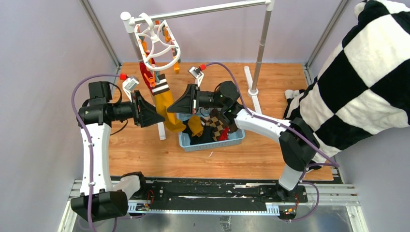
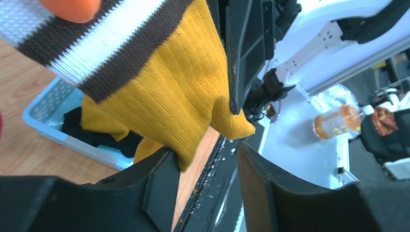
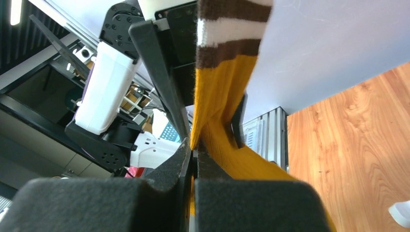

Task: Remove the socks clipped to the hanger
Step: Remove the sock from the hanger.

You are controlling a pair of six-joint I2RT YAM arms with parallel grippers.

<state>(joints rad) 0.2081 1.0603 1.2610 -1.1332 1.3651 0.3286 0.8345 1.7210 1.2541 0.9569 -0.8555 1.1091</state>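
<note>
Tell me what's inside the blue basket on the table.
The blue basket holds a mustard sock, an argyle sock, something red and dark fabric. The right arm covers its far side; the pile hides the bottom.

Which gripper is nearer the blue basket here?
Right. The right gripper is by the blue basket's far-left corner, jaws shut on the mustard sock. The left gripper is further left, on the sock's other side, jaws open.

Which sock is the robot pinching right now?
The mustard sock with the brown-and-white striped cuff, hanging from the hanger, in the shut right gripper. The red sock hangs free; the others lie in the basket.
</note>
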